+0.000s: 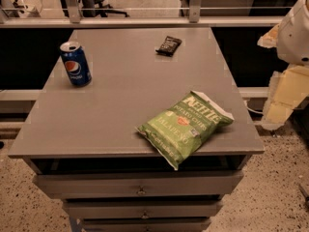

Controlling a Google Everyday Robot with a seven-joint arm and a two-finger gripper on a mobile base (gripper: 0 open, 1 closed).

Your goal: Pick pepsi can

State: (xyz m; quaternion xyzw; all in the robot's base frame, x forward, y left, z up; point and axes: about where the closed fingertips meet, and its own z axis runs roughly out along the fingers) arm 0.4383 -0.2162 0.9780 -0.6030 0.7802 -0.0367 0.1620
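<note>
The pepsi can (76, 64) is a small blue can with a silver top and the round logo. It stands upright near the far left corner of the grey table (120, 105). My arm's white housing (297, 30) is at the right edge of the view. The gripper (284, 98) hangs below it as a pale yellowish shape. It is off the table's right side, far from the can and touching nothing on the table.
A green chip bag (186, 125) lies at the table's front right, overhanging the front edge. A small dark snack wrapper (168, 45) lies at the back centre. Drawers (140, 187) sit under the tabletop. A railing and an office chair stand behind the table.
</note>
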